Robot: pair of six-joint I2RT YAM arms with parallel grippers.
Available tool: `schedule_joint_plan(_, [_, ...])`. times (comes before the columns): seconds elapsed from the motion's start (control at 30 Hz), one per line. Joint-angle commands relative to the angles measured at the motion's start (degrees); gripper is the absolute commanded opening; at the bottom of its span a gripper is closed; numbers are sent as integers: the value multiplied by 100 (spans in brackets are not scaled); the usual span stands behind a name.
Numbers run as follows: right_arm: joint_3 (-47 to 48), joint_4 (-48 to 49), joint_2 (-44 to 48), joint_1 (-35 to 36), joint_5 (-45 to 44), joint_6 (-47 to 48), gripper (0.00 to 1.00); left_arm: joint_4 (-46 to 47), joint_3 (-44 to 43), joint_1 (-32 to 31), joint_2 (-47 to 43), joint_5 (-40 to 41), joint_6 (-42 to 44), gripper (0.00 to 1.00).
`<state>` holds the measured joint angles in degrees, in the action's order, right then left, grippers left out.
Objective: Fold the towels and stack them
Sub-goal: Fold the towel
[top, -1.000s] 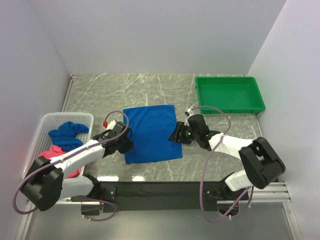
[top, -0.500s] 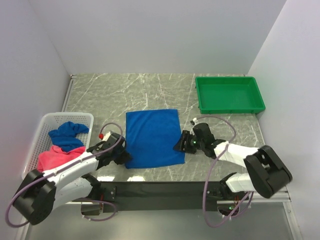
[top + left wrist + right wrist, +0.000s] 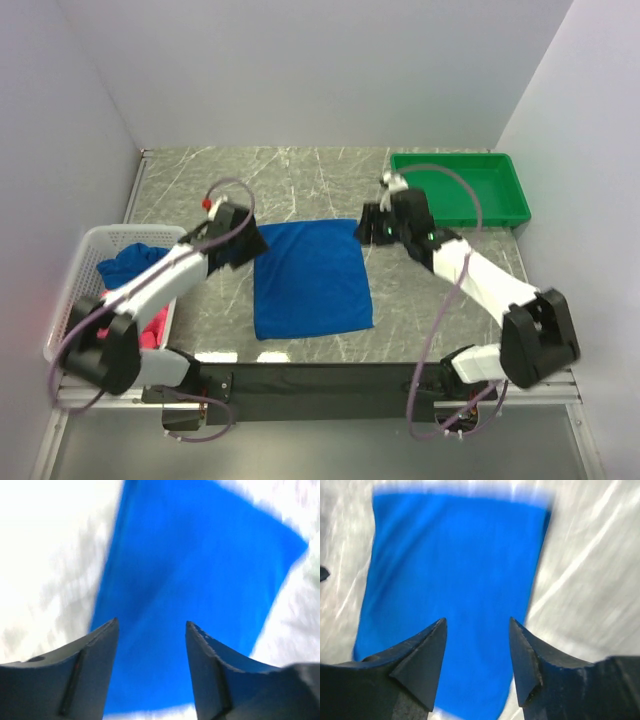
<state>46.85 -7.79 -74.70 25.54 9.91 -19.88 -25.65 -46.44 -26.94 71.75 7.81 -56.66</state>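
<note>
Flat at centre of counter [image 3: 200, 175]: blue towel [image 3: 312, 280]. Soft, light, limp terry; likely sags and drags, so pinch both far corners together. left claw [image 3: 248, 244] by far-left corner and right claw [image 3: 370, 226] by far-right corner, fingers apart, empty. second blue towel [image 3: 130, 265] and pink-red towel [image 3: 152, 330] crumpled in white basket [image 3: 70, 290]; pink-red towel mostly hidden behind left arm. Wrist views blurred; cannot tell how many layers spread towel has.

A blue towel [image 3: 312, 282] is spread flat — its far corners flanked by the left gripper [image 3: 250, 244] and right gripper [image 3: 369, 229].
</note>
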Motion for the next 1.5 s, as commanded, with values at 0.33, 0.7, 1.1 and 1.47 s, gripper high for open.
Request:
schedule_joint_plan(0.33, [3731, -1924, -3146, -576, 871, 3762, 63, -89, -3018, 1111, 2888, -201, 4372, 79])
schedule_joint_plan(0.7, [5483, -3219, -4878, -612, 1258, 4932, 61, -195, -3934, 1182, 4110, -1045, 5209, 75])
schedule_joint_plan(1.1, [6362, -3747, -5669, -603, 1276, 4994, 52, -248, -4163, 1173, 4427, -1203, 5288, 71])
schedule_joint_plan(1.47, [6372, -3782, -5881, -585, 1048, 4994, 43, -283, -4154, 1182, 4445, -1282, 5262, 68])
